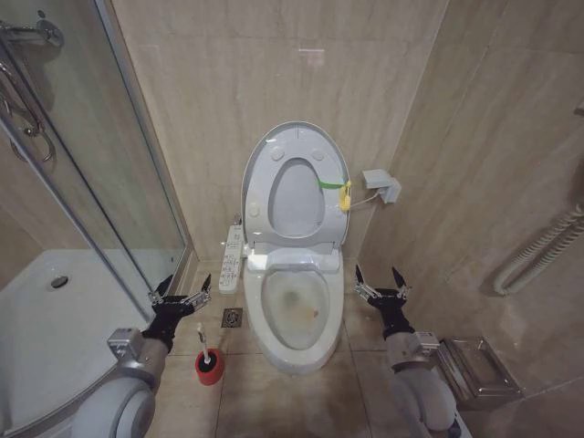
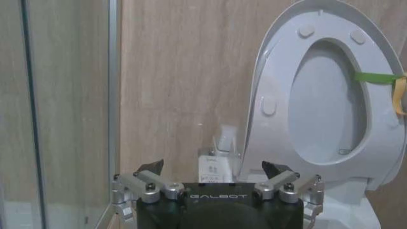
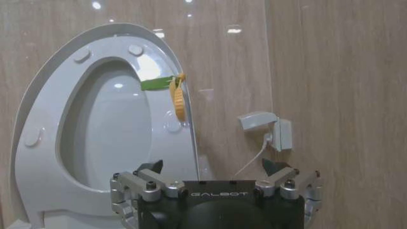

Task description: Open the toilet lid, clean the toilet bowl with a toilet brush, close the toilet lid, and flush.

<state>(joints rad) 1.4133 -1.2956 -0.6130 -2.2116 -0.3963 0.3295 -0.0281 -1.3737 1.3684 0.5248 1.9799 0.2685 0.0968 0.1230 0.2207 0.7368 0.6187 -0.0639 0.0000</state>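
Observation:
The toilet lid (image 1: 297,196) stands upright against the wall, and the ring seat is raised in front of it. It also shows in the left wrist view (image 2: 327,95) and the right wrist view (image 3: 108,129). Below it the toilet bowl (image 1: 294,315) lies exposed, with yellowish-brown stains inside. The toilet brush (image 1: 204,342) stands in a red cup (image 1: 209,367) on the floor to the left of the bowl. My left gripper (image 1: 187,285) (image 2: 213,166) hovers open above the brush, holding nothing. My right gripper (image 1: 377,278) (image 3: 213,164) is open and empty to the right of the bowl.
A glass shower enclosure (image 1: 82,182) and white shower tray (image 1: 55,319) close off the left. A control panel (image 1: 232,260) and floor drain (image 1: 232,318) lie beside the toilet. A wall socket (image 1: 381,185), a hose (image 1: 538,251) and a metal holder (image 1: 474,365) are on the right.

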